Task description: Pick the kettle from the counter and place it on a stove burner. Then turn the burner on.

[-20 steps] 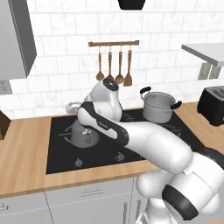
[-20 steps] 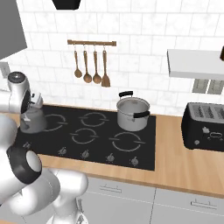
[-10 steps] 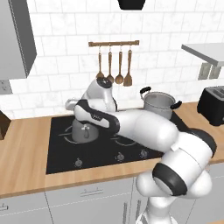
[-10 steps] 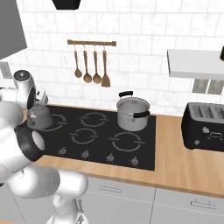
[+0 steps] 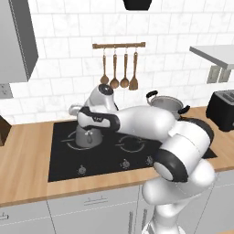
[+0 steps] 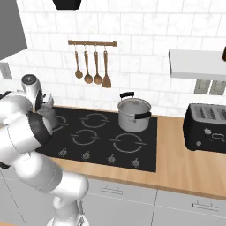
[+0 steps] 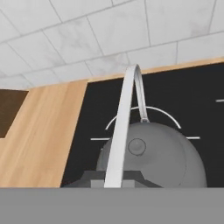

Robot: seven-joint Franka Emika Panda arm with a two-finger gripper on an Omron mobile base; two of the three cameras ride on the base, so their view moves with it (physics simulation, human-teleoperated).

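1. Compared with the frames of a second ago, the arm is folded further over the left side of the cooktop [image 5: 64, 164], with the elbow swung toward the cooktop; the kettle [image 5: 88, 136] is found farther back over the glass.

2. At the far left of the left base view a dark block [image 5: 3, 129] is seen on the counter [image 5: 25, 173]; next comes the kettle, held over the left burner [image 5: 73, 142] and ringed by its markings.

3. The gripper [image 5: 86, 123] is placed directly above the kettle. The handle [image 7: 124, 127] runs up from between the finger tips in the hand view, and is held in the grip, but how far the jaws stand apart cannot be told.

4. The kettle is judged rigid, smooth and fairly light if empty. The thin arched handle is the natural hold, taken at its top so the body hangs level; slipping sideways along the arch is the risk.

5. The knobs [image 5: 82, 170] along the front edge are shown in the base views, not from the hand. The lid knob [image 7: 137, 146] and the burner arcs are shown close from the hand.

6. Further right, the pot [image 6: 132, 115] and the toaster [image 6: 207, 128] are seen plainly in the right base view, where the kettle [image 6: 47, 115] is largely hidden behind the arm.
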